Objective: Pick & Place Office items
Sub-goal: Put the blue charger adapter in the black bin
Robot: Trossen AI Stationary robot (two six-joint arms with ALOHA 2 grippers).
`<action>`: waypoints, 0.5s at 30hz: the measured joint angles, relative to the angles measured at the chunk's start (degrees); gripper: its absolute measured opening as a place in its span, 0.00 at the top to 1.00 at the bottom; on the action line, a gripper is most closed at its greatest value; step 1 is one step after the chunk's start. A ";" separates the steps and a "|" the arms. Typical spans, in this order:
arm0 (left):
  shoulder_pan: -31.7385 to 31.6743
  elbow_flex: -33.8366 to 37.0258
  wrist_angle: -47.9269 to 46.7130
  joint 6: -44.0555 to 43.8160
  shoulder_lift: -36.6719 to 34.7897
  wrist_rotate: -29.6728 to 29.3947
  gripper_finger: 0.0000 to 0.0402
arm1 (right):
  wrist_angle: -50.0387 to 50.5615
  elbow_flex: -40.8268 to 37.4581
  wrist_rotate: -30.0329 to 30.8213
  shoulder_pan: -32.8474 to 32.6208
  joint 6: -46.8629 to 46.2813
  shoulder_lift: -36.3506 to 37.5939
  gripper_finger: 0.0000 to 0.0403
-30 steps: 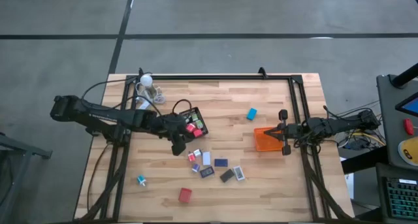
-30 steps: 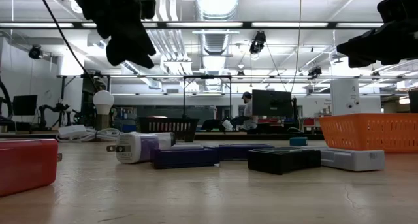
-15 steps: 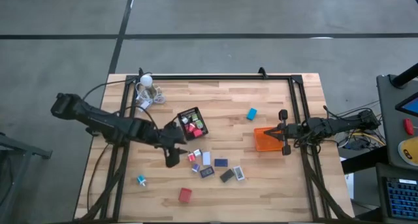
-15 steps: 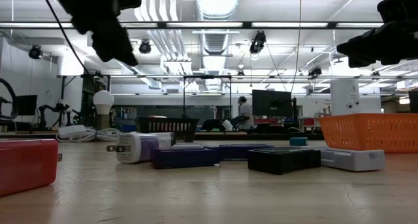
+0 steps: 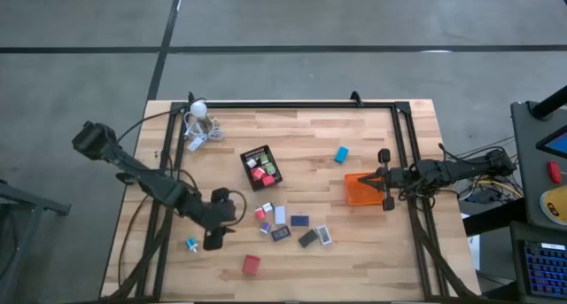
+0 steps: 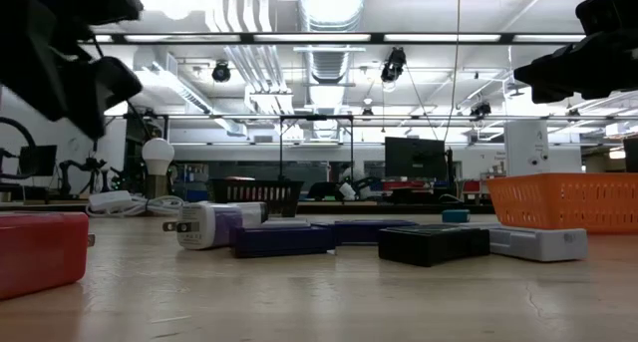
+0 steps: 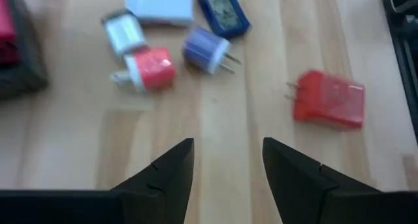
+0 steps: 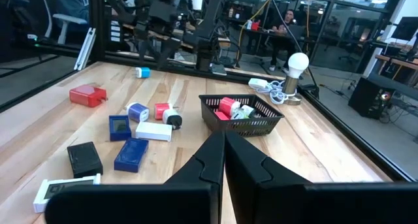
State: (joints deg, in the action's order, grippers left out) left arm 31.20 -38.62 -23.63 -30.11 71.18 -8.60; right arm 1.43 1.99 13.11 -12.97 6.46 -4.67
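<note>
Wood-plank bench [image 5: 372, 136], pale butcher-block grain, no legible writing on anything. Left claw [image 7: 225, 160] hovers over bare wood, fingers parted a little, empty, near a red plug block [image 7: 328, 99] with metal prongs. Office items [image 5: 291, 226] lie scattered mid-bench; some sit in the black mesh tray [image 5: 249, 156]. Right claw [image 5: 384, 179] closed, empty, above the orange tray [image 5: 355, 195].

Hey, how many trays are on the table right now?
2. The black mesh tray sits left of the table's middle with red pieces in it. The orange tray sits toward the right side. No others show.
</note>
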 joint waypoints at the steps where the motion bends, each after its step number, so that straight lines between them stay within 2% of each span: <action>1: 1.16 0.29 0.33 -0.84 0.00 -0.81 0.53 | 0.00 0.00 0.00 -0.01 0.00 0.00 0.98; 5: 6.30 1.61 3.81 -5.49 0.02 -7.86 0.53 | 0.00 0.01 0.01 0.00 0.00 0.00 0.98; 8: 10.00 2.33 5.94 -5.68 0.02 -12.74 0.53 | 0.00 0.01 0.01 0.00 0.00 0.00 0.98; 15: 13.46 2.30 7.54 -9.99 0.02 -13.60 0.53 | 0.00 0.01 0.01 -0.02 0.00 0.00 0.98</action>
State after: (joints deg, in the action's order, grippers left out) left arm 44.67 -36.32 -16.08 -40.10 71.20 -22.20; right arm 1.43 2.00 13.13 -12.99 6.46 -4.67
